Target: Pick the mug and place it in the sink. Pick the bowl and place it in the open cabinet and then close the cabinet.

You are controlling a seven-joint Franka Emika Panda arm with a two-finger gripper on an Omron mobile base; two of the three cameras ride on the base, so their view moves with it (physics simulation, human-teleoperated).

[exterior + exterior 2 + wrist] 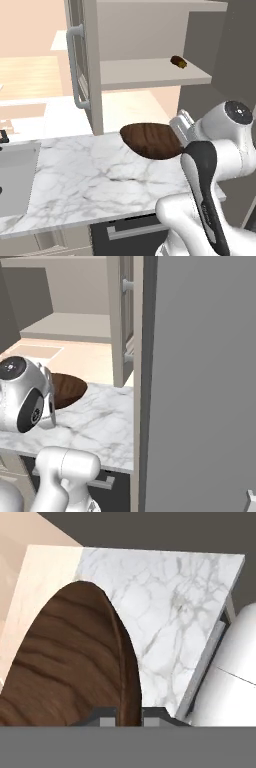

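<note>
Wooden bowl [65, 662] rim clamped in gripper [129, 716], fingertips cut off, sink [17, 175] partly cropped

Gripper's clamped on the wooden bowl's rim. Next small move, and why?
Probably lift it toward the open beige wall cabinet's shelf. The gripper is shut on the rim of the wide dark-brown wooden bowl, which appears tilted and raised off the marble counter. The shelf sits above it, with a small brown lump at its far right.
</note>
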